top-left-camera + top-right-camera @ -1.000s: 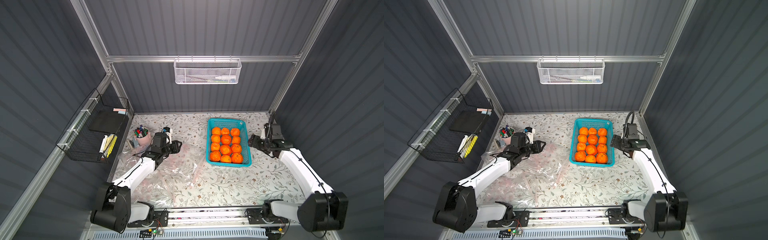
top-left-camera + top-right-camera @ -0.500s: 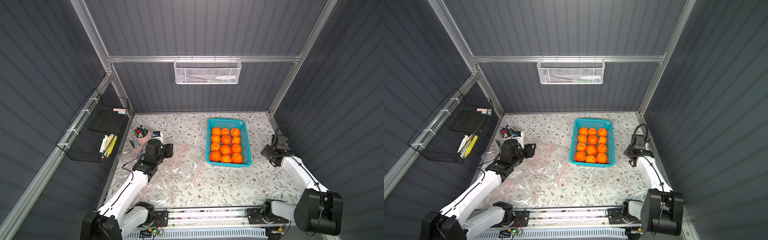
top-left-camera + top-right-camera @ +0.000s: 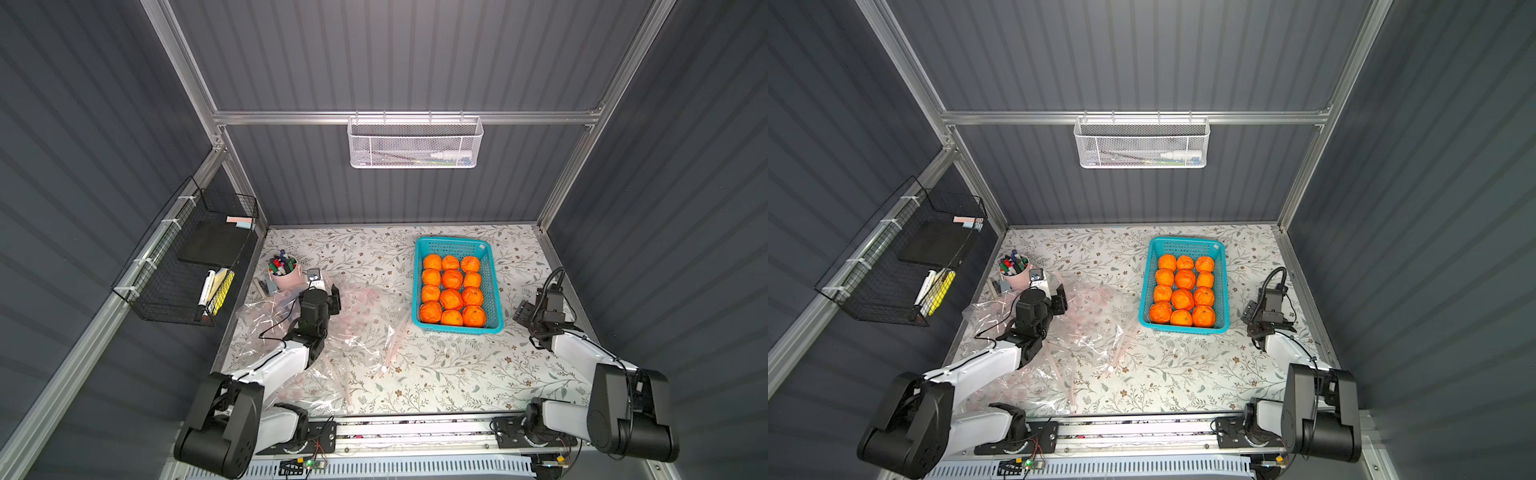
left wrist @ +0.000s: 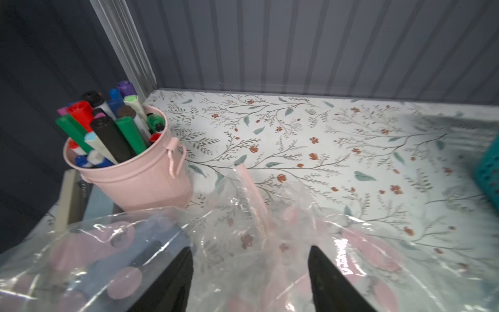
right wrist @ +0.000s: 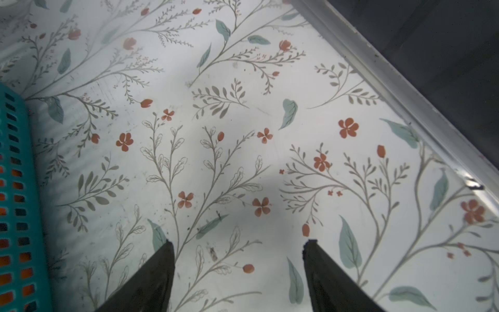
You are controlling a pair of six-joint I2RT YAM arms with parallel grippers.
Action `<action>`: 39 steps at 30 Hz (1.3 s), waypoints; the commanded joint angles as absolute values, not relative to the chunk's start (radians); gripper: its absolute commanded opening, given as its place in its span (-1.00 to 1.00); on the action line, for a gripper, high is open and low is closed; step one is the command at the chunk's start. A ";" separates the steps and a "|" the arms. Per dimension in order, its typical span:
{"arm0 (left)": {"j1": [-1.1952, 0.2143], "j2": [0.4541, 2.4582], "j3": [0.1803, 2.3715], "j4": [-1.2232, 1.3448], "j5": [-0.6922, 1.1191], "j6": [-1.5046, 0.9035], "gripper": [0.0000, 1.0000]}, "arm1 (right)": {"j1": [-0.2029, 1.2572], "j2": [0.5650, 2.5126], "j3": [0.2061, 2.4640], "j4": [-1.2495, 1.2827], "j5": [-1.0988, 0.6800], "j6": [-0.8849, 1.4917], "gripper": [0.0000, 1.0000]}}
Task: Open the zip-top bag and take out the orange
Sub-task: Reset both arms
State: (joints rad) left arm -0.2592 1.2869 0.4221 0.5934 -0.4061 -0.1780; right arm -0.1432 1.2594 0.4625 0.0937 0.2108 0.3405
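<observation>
Two claws released | left claw point(image 4: 249, 248) spread over crumpled zip-top bag point(image 4: 283, 210), nearer arm, pink zip strip point(image 4: 253, 194) running straight ahead from it | right claw point(image 5: 239, 241) above bare worktop point(image 5: 243, 108) beside basket point(image 3: 495, 291) | oranges point(image 3: 452, 279) seen only in basket, none discernible in bag.

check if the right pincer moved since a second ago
Yes. The right pincer drew back toward the front, from the teal plastic basket's mid rim to beside its near corner.
</observation>
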 commanded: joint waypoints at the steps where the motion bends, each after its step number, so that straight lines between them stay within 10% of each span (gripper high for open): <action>1: -0.253 1.368 0.351 0.897 -0.514 -0.005 0.56 | -0.148 1.259 0.454 0.335 0.246 0.283 0.54; 10: -0.224 1.655 0.265 1.452 -0.403 0.221 0.87 | -0.144 1.379 0.324 0.826 0.109 0.245 0.56; 19: -0.166 1.615 0.269 1.368 -0.250 0.178 0.97 | 0.043 1.663 0.255 1.343 0.203 -0.006 0.56; 25: -0.144 1.609 0.262 1.367 -0.200 0.170 0.99 | 0.040 1.489 0.397 0.782 0.231 0.067 0.58; 39: -0.031 1.713 0.293 1.453 -0.086 0.086 0.99 | 0.044 1.519 0.410 0.811 0.271 0.057 0.71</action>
State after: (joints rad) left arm -0.0345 1.6943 0.2699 1.4117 -0.1070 0.1146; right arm 0.0414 1.5177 0.3843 0.8387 0.2382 0.0536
